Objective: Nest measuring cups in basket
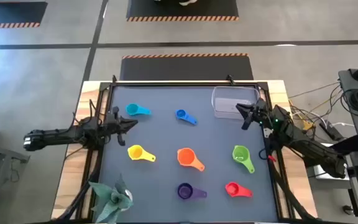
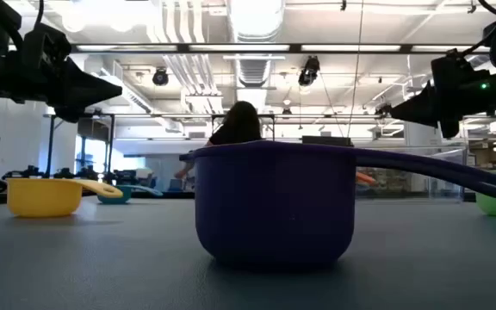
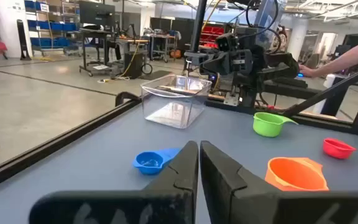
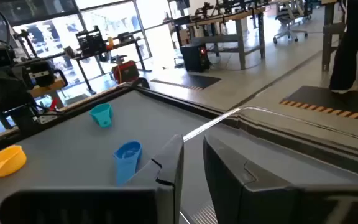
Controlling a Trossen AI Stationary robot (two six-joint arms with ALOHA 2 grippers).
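Seven measuring cups lie apart on the grey table: teal (image 1: 137, 110), blue (image 1: 185, 116), yellow (image 1: 138, 153), orange (image 1: 188, 158), green (image 1: 242, 155), purple (image 1: 188, 191) and red (image 1: 236, 189). The clear basket (image 1: 235, 101) stands at the far right with no cup in it. My left gripper (image 1: 129, 124) hovers shut and empty at the table's left side, between the teal and yellow cups. My right gripper (image 1: 244, 116) hovers slightly open and empty at the basket's near edge (image 4: 272, 115). In the low view the purple cup (image 2: 274, 207) fills the middle.
A green paper-like plant (image 1: 114, 196) lies at the near left corner. A dark raised rail (image 1: 179, 83) runs along the far edge. A person's arm (image 3: 347, 56) shows beyond the table's right side. Bare table lies between the cups.
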